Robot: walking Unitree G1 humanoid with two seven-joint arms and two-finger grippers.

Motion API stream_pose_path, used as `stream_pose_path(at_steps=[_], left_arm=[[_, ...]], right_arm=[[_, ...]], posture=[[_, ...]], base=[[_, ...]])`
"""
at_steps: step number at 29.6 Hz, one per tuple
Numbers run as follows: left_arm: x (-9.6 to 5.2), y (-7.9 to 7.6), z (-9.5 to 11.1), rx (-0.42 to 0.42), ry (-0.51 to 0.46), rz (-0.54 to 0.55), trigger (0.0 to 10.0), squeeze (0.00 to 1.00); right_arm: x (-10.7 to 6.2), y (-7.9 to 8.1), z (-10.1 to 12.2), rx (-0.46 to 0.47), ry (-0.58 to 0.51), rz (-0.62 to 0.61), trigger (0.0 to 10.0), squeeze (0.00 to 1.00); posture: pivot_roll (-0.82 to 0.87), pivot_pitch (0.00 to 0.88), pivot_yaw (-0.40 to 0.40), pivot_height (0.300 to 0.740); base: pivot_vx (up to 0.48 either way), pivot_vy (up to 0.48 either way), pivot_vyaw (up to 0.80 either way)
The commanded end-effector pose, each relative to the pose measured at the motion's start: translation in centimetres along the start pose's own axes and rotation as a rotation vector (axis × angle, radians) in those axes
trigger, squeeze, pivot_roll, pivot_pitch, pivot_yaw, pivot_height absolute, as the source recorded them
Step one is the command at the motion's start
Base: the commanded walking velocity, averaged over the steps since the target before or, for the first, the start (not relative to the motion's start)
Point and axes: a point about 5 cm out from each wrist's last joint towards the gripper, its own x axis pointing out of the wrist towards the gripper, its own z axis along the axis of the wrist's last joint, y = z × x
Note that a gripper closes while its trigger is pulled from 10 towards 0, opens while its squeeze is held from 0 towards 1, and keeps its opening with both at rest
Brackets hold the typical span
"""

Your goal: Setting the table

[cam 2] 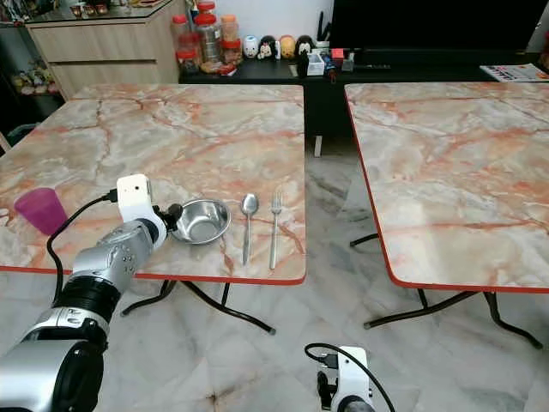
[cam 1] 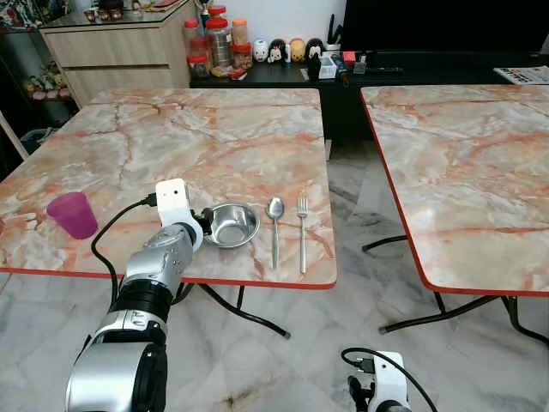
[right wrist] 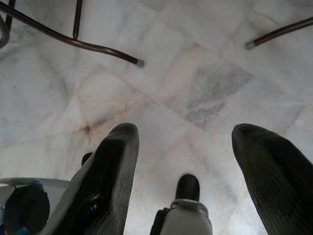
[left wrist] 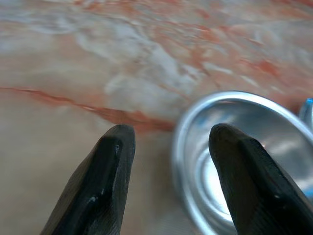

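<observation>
Left gripper rests at the near rim of the bowl, fingers spread, one outside the rim and one over the bowl's inside; nothing is clamped. Whether it is about to grip or has just let go cannot be told. Right gripper hangs idle below the table edge, fingers apart and empty, over the floor.

Bowl as landmark: it stands upright, mouth up, near the front edge of the table. Just beside it on the robot's right lies the spoon, and next beyond that the fork. Both lie with the long axis running from the front edge toward the far side, handles toward the robot, spoon bowl and tines pointing away, roughly parallel and slightly apart. Well to the bowl's left, near the same edge, stands the purple cup, upright.

Step in hand, as a judgement: placing or adjusting the bowl within a nearly complete setting. Next move likely calls for clearing the rim without dragging the bowl, then bringing the cup nearer.

Far off, behind the table, jars stand on a dark shelf.
</observation>
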Motion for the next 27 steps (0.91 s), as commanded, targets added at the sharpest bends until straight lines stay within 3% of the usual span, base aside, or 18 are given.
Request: stream_pose_path(at_steps=[1, 6, 14, 27], left_arm=[[0.0, 0.9, -0.1, -0.012, 0.014, 0.027, 10.0, 0.00], [0.0, 2.2, -0.7, -0.034, 0.041, 0.062, 10.0, 0.00], [-0.1, 2.0, -1.2, -0.100, 0.045, 0.006, 10.0, 0.00], [-0.4, 1.7, -2.4, -0.102, 0.087, -0.016, 10.0, 0.00]], right_arm=[[0.0, 0.0, 0.0, 0.011, 0.003, 0.003, 10.0, 0.00], [0.0, 0.1, -0.1, 0.014, 0.005, 0.005, 10.0, 0.00], [-0.1, 0.1, -0.3, 0.017, 0.008, 0.005, 10.0, 0.00], [-0.1, 0.2, -0.4, 0.020, 0.010, 0.006, 10.0, 0.00]], posture=[[0.02, 0.000, 0.037, 0.727], [0.02, 0.000, 0.039, 0.727], [0.02, 0.000, 0.042, 0.727], [0.02, 0.000, 0.045, 0.727]], base=[[0.000, 0.000, 0.00], [0.000, 0.000, 0.00], [0.000, 0.000, 0.00], [0.000, 0.000, 0.00]])
